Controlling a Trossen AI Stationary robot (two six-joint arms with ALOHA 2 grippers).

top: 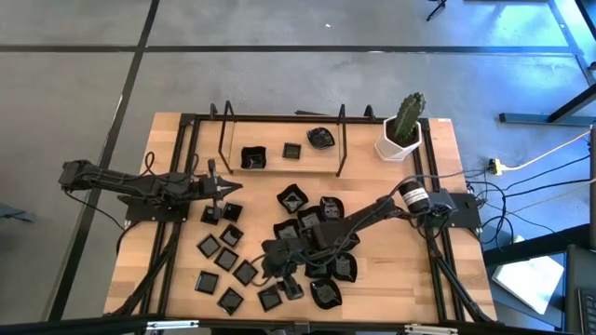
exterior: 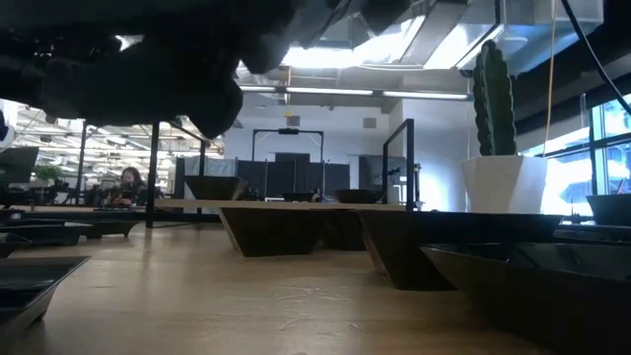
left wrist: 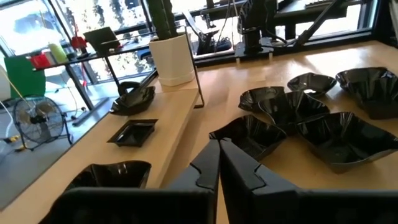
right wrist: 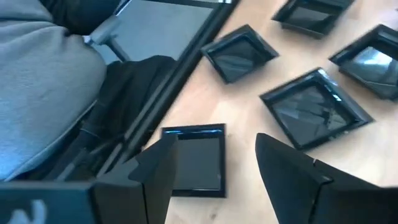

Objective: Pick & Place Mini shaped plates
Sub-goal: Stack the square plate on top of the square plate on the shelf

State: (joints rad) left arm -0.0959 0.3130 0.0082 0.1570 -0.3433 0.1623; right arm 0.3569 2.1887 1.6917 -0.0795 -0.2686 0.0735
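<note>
Many glossy black mini plates (top: 307, 244) lie across the table's middle and near part, flat squares and wavy-edged ones. Three more sit on a raised wooden shelf (top: 279, 166) at the far side. My right gripper (top: 279, 263) hovers open over the near cluster. In the right wrist view its fingers (right wrist: 217, 165) stand apart above a small flat square plate (right wrist: 202, 158) that rests flat on the wood. My left gripper (top: 219, 189) is shut and empty near the shelf's left end; in its wrist view the fingers (left wrist: 219, 158) point toward the wavy plates (left wrist: 292, 115).
A white cactus pot (top: 402, 135) stands at the table's far right corner. Black frame rails (top: 186, 167) run along the left and right sides, and thin posts hold the shelf. A dark rail (right wrist: 155, 93) borders the near edge beside the right gripper.
</note>
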